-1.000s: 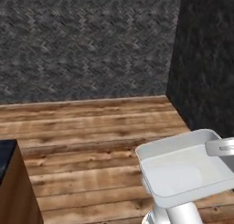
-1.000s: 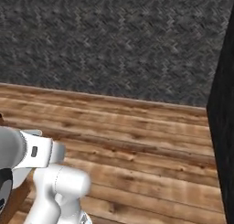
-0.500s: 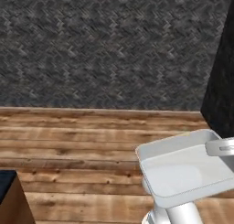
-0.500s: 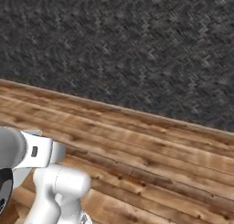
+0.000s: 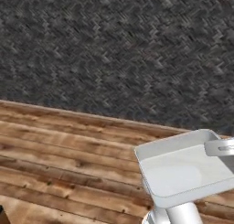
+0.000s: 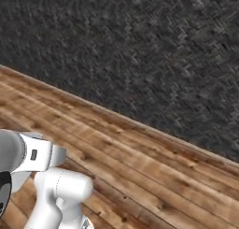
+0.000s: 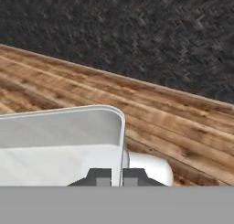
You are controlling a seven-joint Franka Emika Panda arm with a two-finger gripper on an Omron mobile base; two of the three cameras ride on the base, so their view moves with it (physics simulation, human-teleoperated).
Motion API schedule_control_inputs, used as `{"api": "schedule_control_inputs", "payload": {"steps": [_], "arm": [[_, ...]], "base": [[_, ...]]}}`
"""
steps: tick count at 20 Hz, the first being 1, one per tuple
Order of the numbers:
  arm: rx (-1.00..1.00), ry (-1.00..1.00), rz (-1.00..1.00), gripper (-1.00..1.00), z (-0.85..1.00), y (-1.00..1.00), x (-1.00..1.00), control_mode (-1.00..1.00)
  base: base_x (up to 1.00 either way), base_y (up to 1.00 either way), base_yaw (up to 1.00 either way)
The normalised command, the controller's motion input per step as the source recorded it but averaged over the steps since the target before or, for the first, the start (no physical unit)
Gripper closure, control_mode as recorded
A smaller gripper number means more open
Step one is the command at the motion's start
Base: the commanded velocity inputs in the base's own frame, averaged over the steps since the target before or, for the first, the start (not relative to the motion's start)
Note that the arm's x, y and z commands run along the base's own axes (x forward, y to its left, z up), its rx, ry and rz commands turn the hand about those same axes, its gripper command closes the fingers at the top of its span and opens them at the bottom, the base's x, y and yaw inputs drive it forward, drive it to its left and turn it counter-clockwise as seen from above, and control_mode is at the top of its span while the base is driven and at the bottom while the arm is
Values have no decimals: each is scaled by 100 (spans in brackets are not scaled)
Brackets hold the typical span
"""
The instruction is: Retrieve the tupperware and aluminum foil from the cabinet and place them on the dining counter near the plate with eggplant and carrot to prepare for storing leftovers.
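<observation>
The tupperware, a shallow translucent white-grey tray with rounded corners, hangs level in the air over the plank floor at the lower right of the left base view. My gripper holds it by the right rim. In the hand view the tupperware spreads to the left, and its side wall runs down between the two dark fingertips of my gripper, which is shut on that wall. The aluminum foil, cabinet, dining counter and plate are out of view.
A dark grey herringbone wall stands ahead, with a wooden plank floor running along its foot. My white arm rises at the lower left of the right base view. A small dark corner sits at the bottom left edge.
The whole picture has swung with the base: the black slab corner at left has slid almost out of view and the dark panel at right fully out of view. The tupperware stays held in the same place by the gripper.
</observation>
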Motion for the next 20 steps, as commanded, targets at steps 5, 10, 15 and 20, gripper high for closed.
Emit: {"api": "schedule_control_inputs", "payload": {"steps": [5,10,15,20], "arm": [[0,0,0,100,0,0,0,100],[0,0,0,100,0,0,0,100],[0,0,0,100,0,0,0,100],[0,0,0,100,0,0,0,100]], "base": [[100,-3,46],[100,0,48],[100,0,49],[100,0,51]]}}
